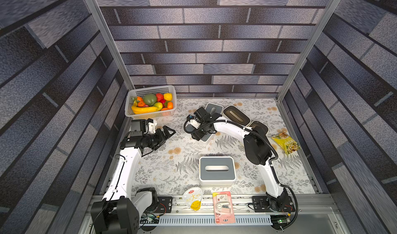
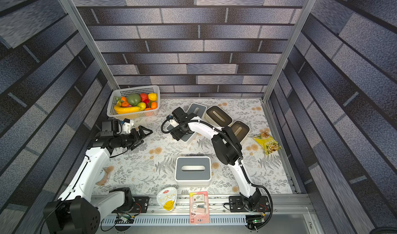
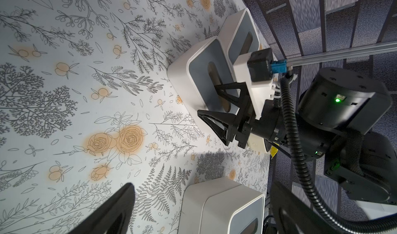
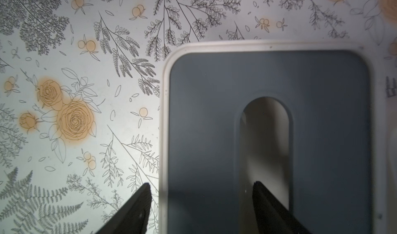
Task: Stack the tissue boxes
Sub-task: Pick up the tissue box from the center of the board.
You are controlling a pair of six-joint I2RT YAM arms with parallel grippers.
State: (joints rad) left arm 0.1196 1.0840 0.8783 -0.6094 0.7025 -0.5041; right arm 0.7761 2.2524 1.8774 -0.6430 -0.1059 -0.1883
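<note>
My right gripper [image 4: 202,184] hangs open over a white tissue box with a grey lid [image 4: 204,114], seen at mid-table in a top view [image 1: 206,137]. One finger is down in the oval slot [image 4: 266,149]; the other is just outside the box's side wall, with a thin gap. A second grey-lidded box [image 1: 212,109] stands behind it. Two dark brown boxes [image 1: 236,114] [image 1: 260,127] lie to the right. Another grey-lidded box [image 1: 217,170] stands at front centre. My left gripper [image 1: 169,133] is open and empty, raised at the left.
A white fruit basket [image 1: 137,112] fills the back left corner. A yellow snack bag [image 1: 286,143] lies by the right wall. A sealed cup [image 1: 193,198] and a pink blister pack [image 1: 223,207] rest on the front rail. Metal posts and walls close three sides.
</note>
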